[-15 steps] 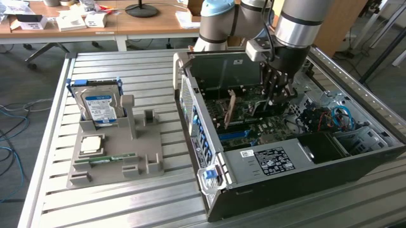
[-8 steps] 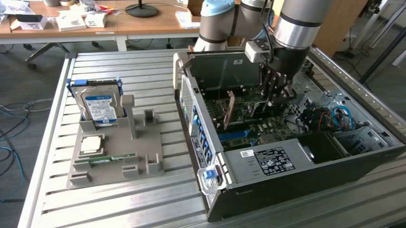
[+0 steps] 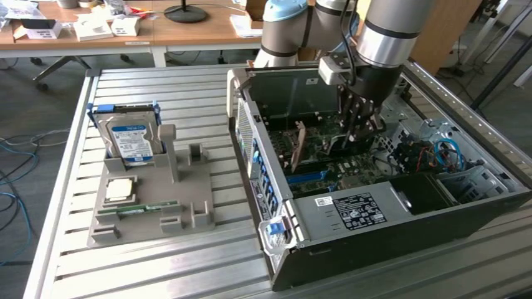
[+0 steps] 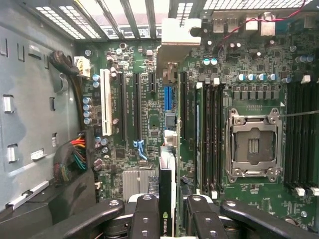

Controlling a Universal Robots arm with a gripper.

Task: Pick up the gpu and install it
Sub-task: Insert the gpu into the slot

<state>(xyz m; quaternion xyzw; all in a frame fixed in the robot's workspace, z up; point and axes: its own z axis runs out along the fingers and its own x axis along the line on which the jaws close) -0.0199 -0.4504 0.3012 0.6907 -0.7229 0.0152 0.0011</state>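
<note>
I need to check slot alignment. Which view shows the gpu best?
The wrist view: the gpu is held edge-on in the gripper, over the motherboard slots. The exterior view shows the gripper down in the case, largely hiding it.

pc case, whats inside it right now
A green motherboard with an empty CPU socket, a labelled grey box, and the pincer gripping the gpu edge-on over the slots. The card hides whatever lies directly beneath it.
</note>
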